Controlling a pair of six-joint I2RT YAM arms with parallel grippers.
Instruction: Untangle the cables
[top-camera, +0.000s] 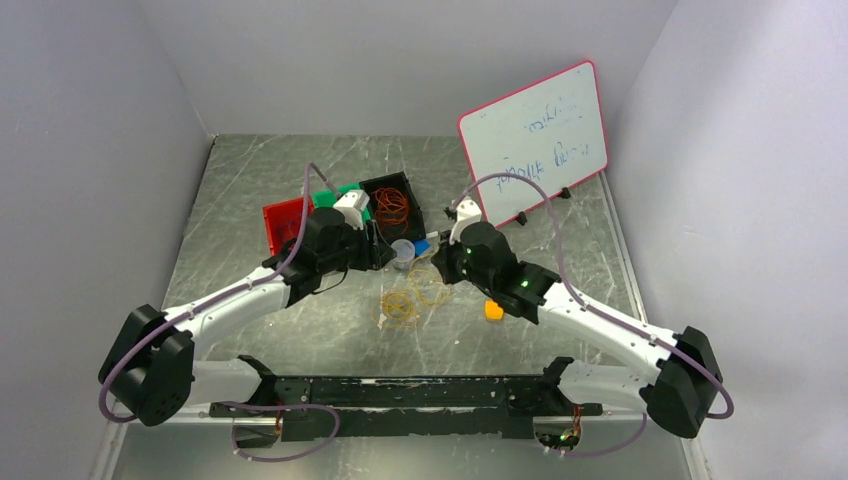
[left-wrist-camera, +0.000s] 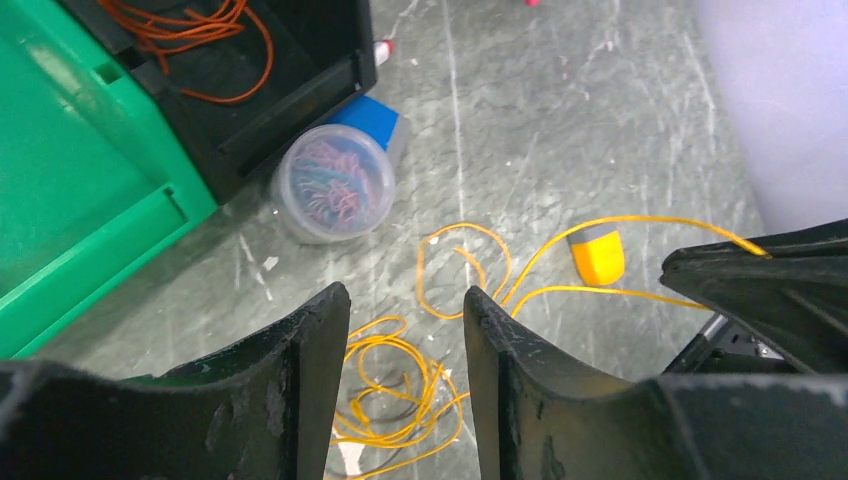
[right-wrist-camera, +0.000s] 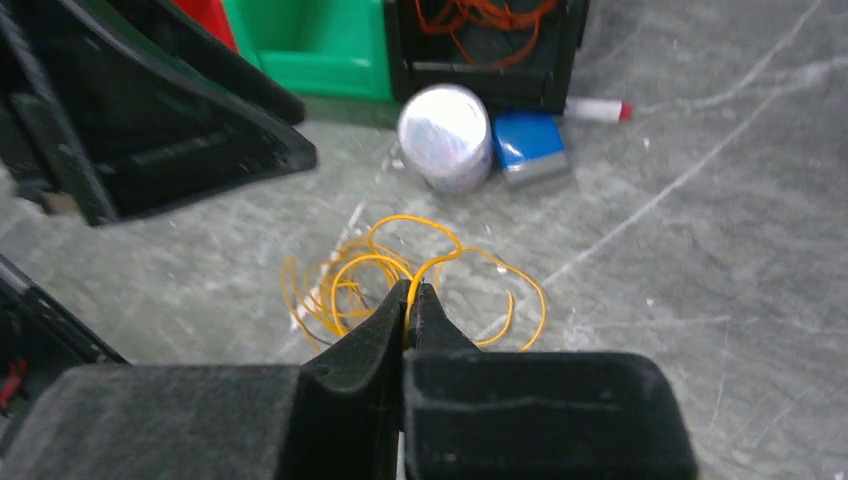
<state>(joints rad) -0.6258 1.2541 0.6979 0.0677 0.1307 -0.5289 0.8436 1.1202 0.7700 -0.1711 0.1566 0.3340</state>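
Note:
A yellow cable (top-camera: 405, 303) lies in loose loops on the grey table, just in front of the bins. My right gripper (right-wrist-camera: 410, 290) is shut on one strand of this cable (right-wrist-camera: 350, 280) at its far right edge. In the left wrist view that strand runs in a slack curve to the right gripper (left-wrist-camera: 760, 290). My left gripper (left-wrist-camera: 405, 300) hovers open above the same yellow cable (left-wrist-camera: 400, 380), with nothing between its fingers. An orange cable (top-camera: 392, 205) sits coiled inside the black bin (left-wrist-camera: 310, 85).
Green bin (left-wrist-camera: 60, 170) and red bin (top-camera: 285, 222) stand beside the black one. A clear cup (right-wrist-camera: 445, 125), a blue block (right-wrist-camera: 530, 145) and a marker (right-wrist-camera: 595, 108) lie in front of them. A small yellow object (top-camera: 493, 310) is to the right. A whiteboard (top-camera: 535, 140) leans at the back right.

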